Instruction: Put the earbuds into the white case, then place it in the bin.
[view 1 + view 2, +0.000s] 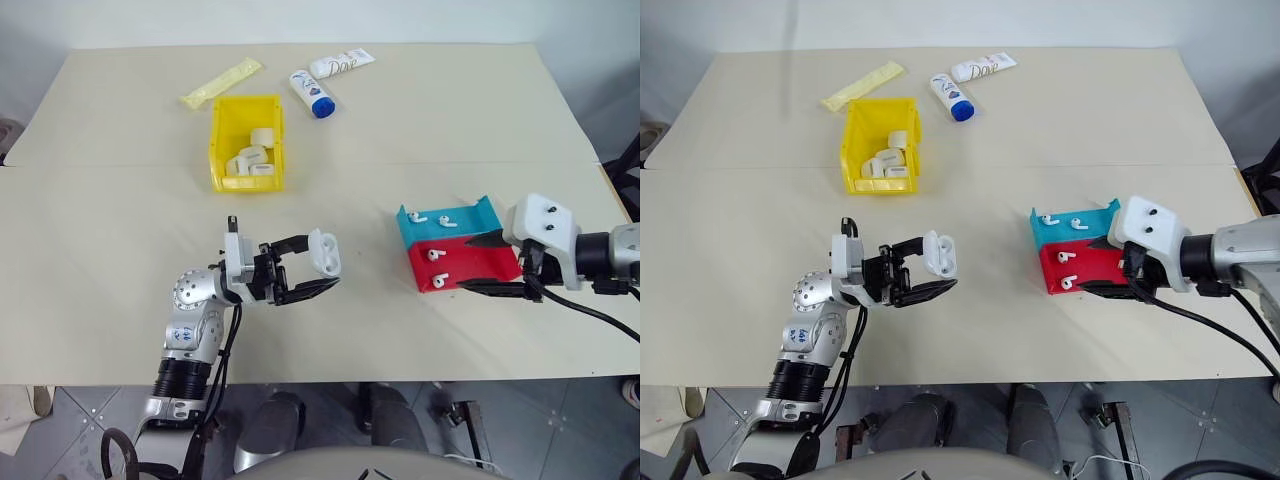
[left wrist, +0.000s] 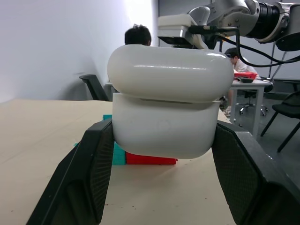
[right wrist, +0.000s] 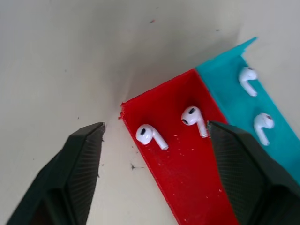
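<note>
My left gripper (image 1: 322,264) is shut on the white case (image 1: 325,253), holding it above the table's front left. The case's lid looks swung open, and two wells show. In the left wrist view the case (image 2: 165,126) sits between both black fingers. Two earbuds (image 3: 151,135) lie on the red half of a tray and two more (image 3: 247,78) on its blue half. My right gripper (image 1: 478,263) hangs open well above the tray's right end, one finger on each side of the red part. The yellow bin (image 1: 216,142) stands at the back left with several white cases inside.
The blue-and-red tray (image 1: 465,258) lies right of centre. Behind the bin lie a yellow packet (image 1: 221,83), a blue-capped white bottle (image 1: 312,93) and a white Dove tube (image 1: 343,63). People sit at a desk beyond the table in the left wrist view.
</note>
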Controlling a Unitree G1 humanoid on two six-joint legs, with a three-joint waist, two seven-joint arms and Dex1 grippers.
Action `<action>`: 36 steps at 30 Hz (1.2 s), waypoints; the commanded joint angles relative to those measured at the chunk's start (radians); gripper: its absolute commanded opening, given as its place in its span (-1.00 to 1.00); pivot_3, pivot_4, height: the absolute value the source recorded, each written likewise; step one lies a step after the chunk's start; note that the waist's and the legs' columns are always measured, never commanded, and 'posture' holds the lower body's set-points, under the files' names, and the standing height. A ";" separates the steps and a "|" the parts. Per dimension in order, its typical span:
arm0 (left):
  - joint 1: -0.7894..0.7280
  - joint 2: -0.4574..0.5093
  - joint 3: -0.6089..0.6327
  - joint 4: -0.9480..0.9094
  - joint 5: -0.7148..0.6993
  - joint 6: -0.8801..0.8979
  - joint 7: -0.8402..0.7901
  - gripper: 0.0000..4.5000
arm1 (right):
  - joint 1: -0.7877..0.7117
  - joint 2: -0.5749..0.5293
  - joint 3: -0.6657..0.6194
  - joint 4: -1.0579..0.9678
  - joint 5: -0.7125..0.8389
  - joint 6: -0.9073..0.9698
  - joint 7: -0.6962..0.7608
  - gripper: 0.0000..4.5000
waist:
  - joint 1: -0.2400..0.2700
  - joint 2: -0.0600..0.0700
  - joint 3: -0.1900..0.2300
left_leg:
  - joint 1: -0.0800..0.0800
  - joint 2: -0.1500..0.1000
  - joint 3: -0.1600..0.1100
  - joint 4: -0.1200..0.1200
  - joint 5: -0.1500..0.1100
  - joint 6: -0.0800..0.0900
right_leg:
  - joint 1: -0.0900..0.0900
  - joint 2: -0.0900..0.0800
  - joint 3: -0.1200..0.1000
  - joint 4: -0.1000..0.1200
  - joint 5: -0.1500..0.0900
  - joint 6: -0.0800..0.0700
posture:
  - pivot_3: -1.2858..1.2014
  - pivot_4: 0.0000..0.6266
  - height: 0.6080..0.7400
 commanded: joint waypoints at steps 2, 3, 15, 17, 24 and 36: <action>0.007 0.007 -0.009 -0.050 -0.011 -0.005 0.020 0.23 | -0.051 0.015 0.051 0.011 -0.069 -0.038 0.041 0.43 | -0.001 0.000 0.000 | 0.000 0.000 0.000 0.000 0.000 0.000 | 0.000 0.000 0.000 0.000 0.000 0.000 | 0.03 -0.52 1.00; 0.007 0.006 -0.011 -0.052 -0.010 -0.006 0.024 0.23 | -0.060 0.022 0.059 0.018 -0.081 -0.047 0.047 0.34 | -0.001 0.000 0.000 | 0.000 0.000 0.000 0.000 0.000 0.000 | 0.000 0.000 0.000 0.001 0.000 0.000 | 0.03 -0.52 1.00; 0.015 0.001 -0.025 -0.061 -0.010 -0.013 0.038 0.23 | -0.157 0.074 0.164 0.077 -0.212 -0.107 0.117 0.34 | -0.005 0.001 0.000 | 0.000 0.000 0.000 0.000 0.000 -0.001 | -0.001 0.000 0.000 0.001 0.000 0.000 | 0.03 -0.52 1.00; 0.012 0.002 -0.026 -0.060 -0.010 -0.014 0.039 0.23 | -0.174 0.083 0.183 0.093 -0.233 -0.116 0.136 0.26 | -0.005 0.001 0.000 | 0.000 0.000 0.000 0.000 0.000 -0.001 | -0.001 0.000 0.000 0.001 0.000 0.000 | 0.03 -0.52 1.00; 0.013 0.009 -0.023 -0.060 -0.010 -0.021 0.051 0.23 | -0.238 0.125 0.223 0.153 -0.301 -0.162 0.172 -0.06 | -0.011 0.001 0.000 | 0.000 0.000 0.000 0.000 0.000 -0.001 | -0.001 0.001 0.000 0.001 0.000 0.000 | 0.03 -0.52 1.00; 0.019 0.016 -0.025 -0.073 -0.014 -0.020 0.065 0.23 | -0.297 0.176 0.299 0.225 -0.411 -0.241 0.233 -0.06 | -0.023 0.001 0.000 | 0.000 0.000 0.000 0.000 0.000 -0.001 | -0.001 0.001 0.000 0.001 0.000 0.000 | 0.03 -0.52 1.00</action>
